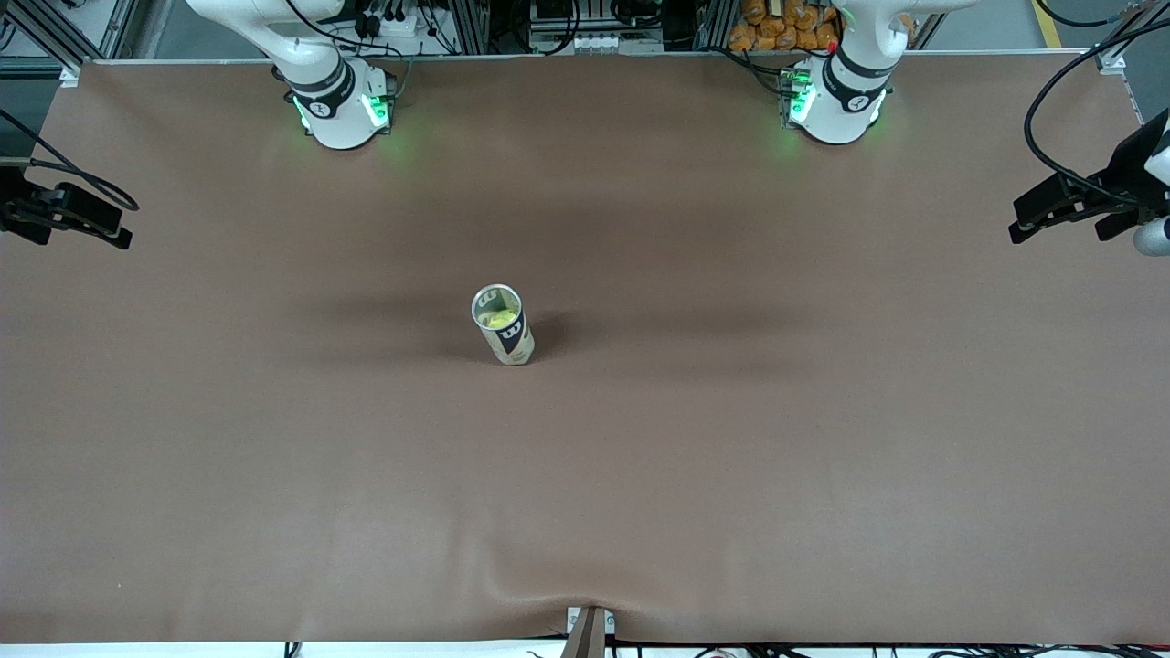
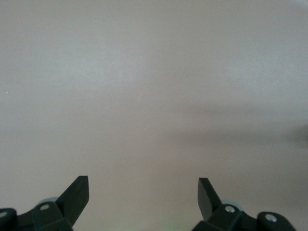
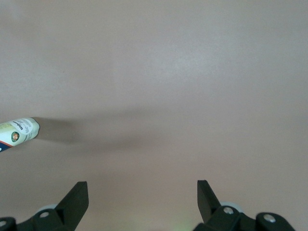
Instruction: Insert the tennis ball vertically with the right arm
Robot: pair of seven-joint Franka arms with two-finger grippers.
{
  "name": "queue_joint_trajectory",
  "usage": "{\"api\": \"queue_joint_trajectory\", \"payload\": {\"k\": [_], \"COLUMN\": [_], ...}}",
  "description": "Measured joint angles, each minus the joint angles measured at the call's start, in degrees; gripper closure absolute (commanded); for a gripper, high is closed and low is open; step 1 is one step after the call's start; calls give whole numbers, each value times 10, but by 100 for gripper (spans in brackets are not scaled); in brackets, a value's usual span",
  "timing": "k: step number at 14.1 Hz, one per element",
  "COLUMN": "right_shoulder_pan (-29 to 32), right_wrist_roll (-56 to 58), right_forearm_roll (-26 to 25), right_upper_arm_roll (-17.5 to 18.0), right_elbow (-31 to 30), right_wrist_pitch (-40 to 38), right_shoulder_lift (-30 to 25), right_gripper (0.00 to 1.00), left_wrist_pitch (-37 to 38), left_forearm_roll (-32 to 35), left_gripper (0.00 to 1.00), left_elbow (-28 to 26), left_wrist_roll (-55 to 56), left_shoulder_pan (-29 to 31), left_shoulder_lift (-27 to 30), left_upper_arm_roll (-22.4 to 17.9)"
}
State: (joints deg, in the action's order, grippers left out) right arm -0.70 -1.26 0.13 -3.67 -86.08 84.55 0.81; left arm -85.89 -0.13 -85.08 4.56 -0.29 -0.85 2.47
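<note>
An open tennis-ball can (image 1: 503, 325) stands upright near the middle of the brown table. A yellow-green tennis ball (image 1: 499, 319) shows inside its mouth. The right wrist view catches the can's lower end (image 3: 18, 132) at its edge. My right gripper (image 3: 143, 185) hangs open over bare table, with nothing between its fingers and well apart from the can. My left gripper (image 2: 143, 183) is also open and empty over bare table. In the front view the right arm's base (image 1: 338, 100) and the left arm's base (image 1: 836, 100) show; both hands are at the side edges of that view.
The brown table cover (image 1: 731, 457) has a ripple at the edge nearest the front camera, by a small clamp (image 1: 590, 631). My black grippers hang at the right arm's end (image 1: 69, 215) and the left arm's end (image 1: 1088, 196) of the table.
</note>
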Motion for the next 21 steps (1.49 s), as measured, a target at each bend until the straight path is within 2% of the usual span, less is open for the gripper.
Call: {"api": "queue_joint_trajectory", "payload": {"k": [21], "right_shoulder_pan": [0], "right_wrist_roll": [0], "right_forearm_roll": [0], "right_upper_arm_roll": [0], "right_elbow": [3], "right_wrist_pitch": [0], "right_shoulder_lift": [0], "right_gripper": [0], "left_wrist_pitch": [3], "left_forearm_roll": [-10], "left_gripper": [0], "left_elbow": [-1], "left_wrist_roll": [-10], "left_shoulder_pan": [-1], "left_shoulder_lift": [-7], "left_upper_arm_roll": [-14]}}
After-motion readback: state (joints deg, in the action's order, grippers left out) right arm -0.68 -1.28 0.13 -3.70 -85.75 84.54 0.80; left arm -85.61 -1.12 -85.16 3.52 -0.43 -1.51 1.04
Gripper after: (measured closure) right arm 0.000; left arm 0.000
